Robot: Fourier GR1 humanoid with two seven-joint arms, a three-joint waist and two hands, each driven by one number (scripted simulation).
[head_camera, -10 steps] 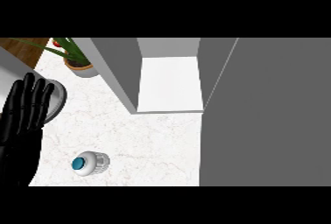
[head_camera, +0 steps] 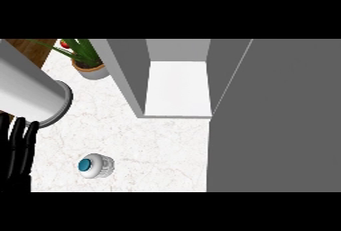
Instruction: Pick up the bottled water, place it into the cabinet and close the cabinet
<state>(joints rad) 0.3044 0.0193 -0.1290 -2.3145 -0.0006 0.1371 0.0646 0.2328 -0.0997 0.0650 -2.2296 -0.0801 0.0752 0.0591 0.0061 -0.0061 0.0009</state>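
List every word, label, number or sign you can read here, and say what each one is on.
None: no readable text in this view.
The bottle shows only a teal cap from above; any label is out of sight.
The cabinet, counter and plant pot carry no markings.

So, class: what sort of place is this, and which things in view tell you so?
Probably a kitchen: a pale marble-look counter, an open cabinet with a white shelf standing on it, a water bottle and a potted plant at the back.
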